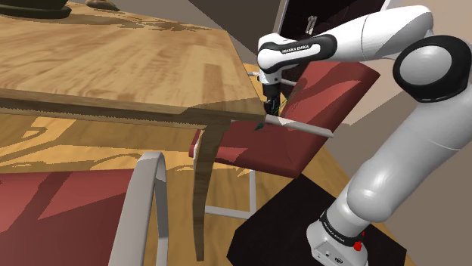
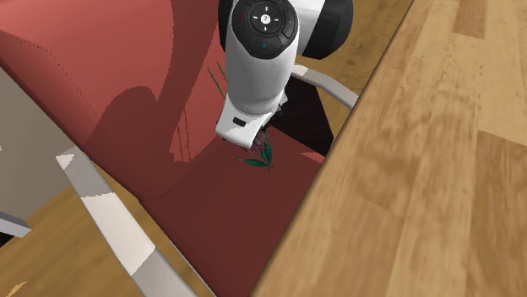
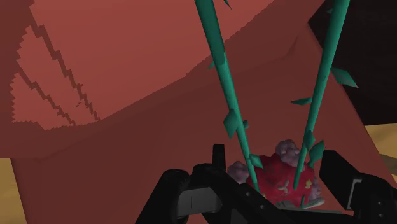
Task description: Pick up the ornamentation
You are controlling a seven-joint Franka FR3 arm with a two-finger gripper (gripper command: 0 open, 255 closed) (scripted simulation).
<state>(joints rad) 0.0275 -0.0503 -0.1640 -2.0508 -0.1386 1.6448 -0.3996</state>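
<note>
Tool open around red ornament, on chair

Warm, fairly bright light falls on the wooden table, while a darker band of shade crosses its far part. Under it the floor carries sunlit patches between dark shadows. In the second exterior view the arm throws a clear dark shadow on the red chair. The wrist view is dimmer: the ornament sits in flat shade, and the shadow edge on the chair is jagged, in small steps
</note>
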